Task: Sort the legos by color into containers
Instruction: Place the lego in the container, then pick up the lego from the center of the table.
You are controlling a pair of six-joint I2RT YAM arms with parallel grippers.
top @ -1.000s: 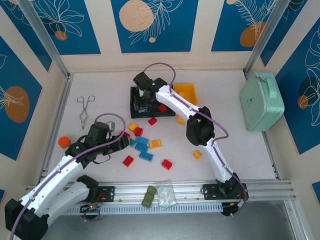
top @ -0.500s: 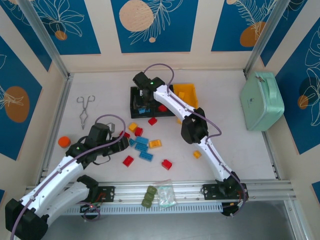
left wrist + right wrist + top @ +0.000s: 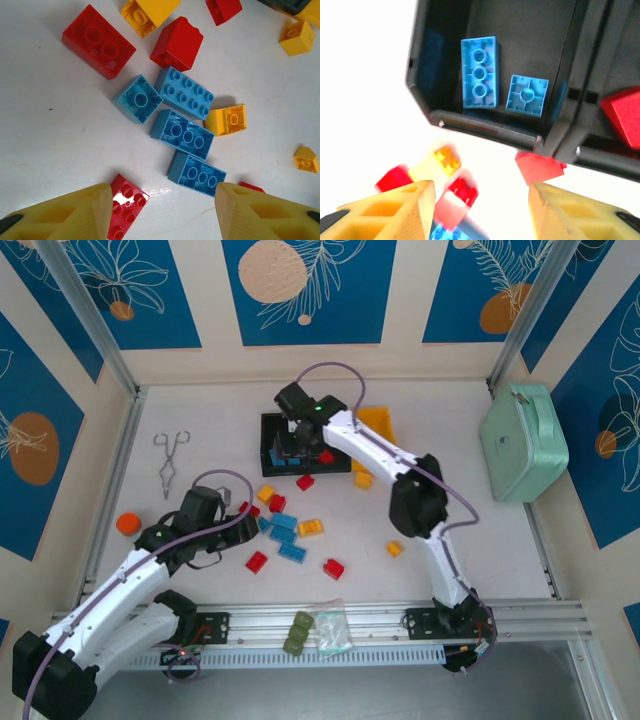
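Observation:
Loose legos lie mid-table: blue bricks (image 3: 285, 522), red ones (image 3: 257, 561) and yellow ones (image 3: 310, 527). My left gripper (image 3: 243, 518) hovers open over them. Between its fingers lie a blue brick (image 3: 196, 174) and a red brick (image 3: 125, 205), with more blue bricks (image 3: 184, 92) beyond. My right gripper (image 3: 291, 444) is open and empty above the near edge of the left black bin (image 3: 272, 428). That bin (image 3: 520, 30) holds two blue bricks (image 3: 479, 72). The middle black bin (image 3: 337, 462) holds a red brick (image 3: 622, 112), and the yellow bin (image 3: 378, 422) stands to its right. A red brick (image 3: 539, 167) lies just in front of the bins.
A mint-green case (image 3: 523, 440) stands at the right wall. Metal tongs (image 3: 170, 462) and an orange disc (image 3: 127, 524) lie at the left. An olive lumpy item (image 3: 298, 632) and a small clear bag (image 3: 333, 628) rest on the front rail.
The right arm's elbow swung to the right and its gripper shifted slightly right over the left black bin. The left arm has barely moved.

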